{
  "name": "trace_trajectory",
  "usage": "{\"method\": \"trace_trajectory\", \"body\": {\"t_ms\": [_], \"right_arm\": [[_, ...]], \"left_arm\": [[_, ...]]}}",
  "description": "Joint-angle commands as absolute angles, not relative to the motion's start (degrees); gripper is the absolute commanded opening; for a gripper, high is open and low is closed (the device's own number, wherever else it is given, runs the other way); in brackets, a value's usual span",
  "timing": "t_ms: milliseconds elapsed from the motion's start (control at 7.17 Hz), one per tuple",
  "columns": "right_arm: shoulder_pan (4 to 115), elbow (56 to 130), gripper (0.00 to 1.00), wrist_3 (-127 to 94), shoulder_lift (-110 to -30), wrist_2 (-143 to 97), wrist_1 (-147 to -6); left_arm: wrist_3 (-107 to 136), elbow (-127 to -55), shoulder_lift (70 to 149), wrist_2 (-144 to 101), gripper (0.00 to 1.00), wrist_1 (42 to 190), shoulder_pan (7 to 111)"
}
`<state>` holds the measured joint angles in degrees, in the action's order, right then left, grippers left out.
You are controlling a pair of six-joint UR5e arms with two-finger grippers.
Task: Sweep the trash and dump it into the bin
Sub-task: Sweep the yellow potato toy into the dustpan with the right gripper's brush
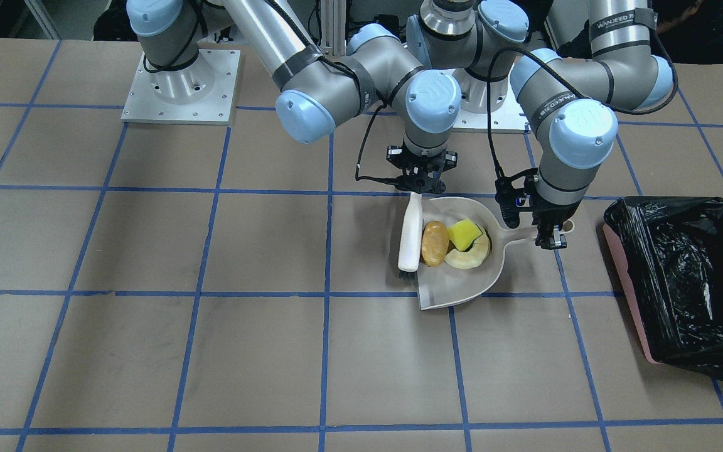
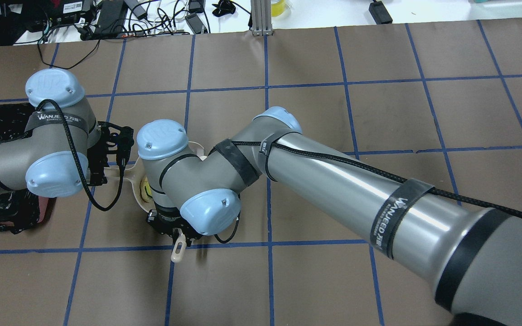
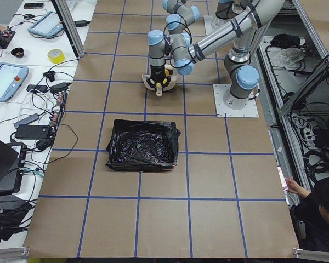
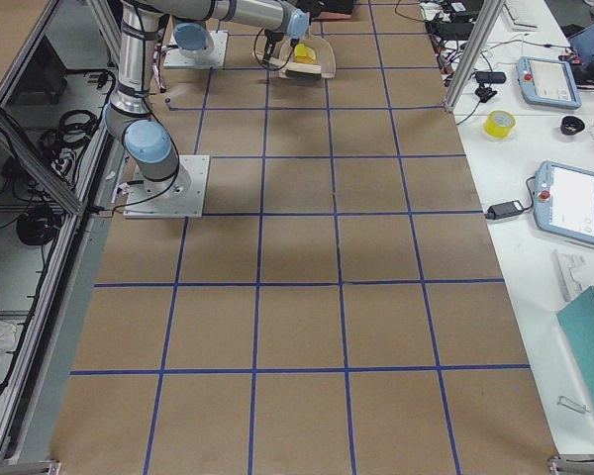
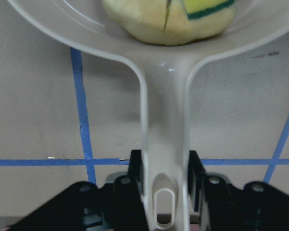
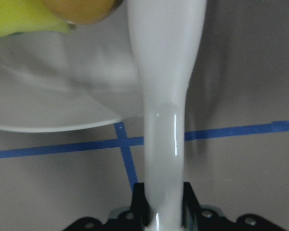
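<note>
- My left gripper (image 1: 553, 238) is clenched on the handle of the white dustpan (image 1: 462, 285). In the left wrist view the handle runs straight down between my fingers (image 5: 196, 169).
- My right gripper (image 1: 421, 183) is clamped on the handle of the brush (image 1: 410, 232). The brush lies along the pan's open side, at nine o'clock of the trash in the front-facing view.
- All three pieces sit inside the pan: the potato-like piece (image 1: 435, 243) touches the brush, the sponge block (image 1: 464, 233) leans on the crescent slice (image 1: 471, 257), and the slice is toward the handle.
- The bin (image 1: 626, 295) stands apart from the pan, at three o'clock of it in that view.
- I judge the sweeping done; the step in hand is to carry and dump.
- To do it well, I first raise the pan's open lip a little so the load settles toward the handle.
- I draw the brush off toward nine o'clock only once the lip is up, as the round potato-like piece may roll out.
- I travel level and slowly toward three o'clock, then tip the lip down only when it is over the black liner.
</note>
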<state>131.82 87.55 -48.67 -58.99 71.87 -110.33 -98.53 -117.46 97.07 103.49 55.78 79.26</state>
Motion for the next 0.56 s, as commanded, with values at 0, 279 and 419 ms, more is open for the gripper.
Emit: {"method": "trace_trajectory", "body": {"t_ms": [0, 279, 419], "right_arm": [[132.1, 83.51, 0.04, -47.82, -56.52, 71.1, -110.57], [131.57, 82.71, 0.04, -45.54, -56.42, 72.24, -106.72], [131.57, 82.71, 0.04, -43.96, -56.6, 74.77, -104.18]], "left_arm": [[-98.35, -116.28, 97.21, 102.57, 0.0, 55.55, 79.02], [-98.26, -114.45, 97.12, 96.98, 0.0, 55.72, 78.05], [-98.0, -113.04, 97.21, 96.42, 0.0, 55.98, 77.96]]}}
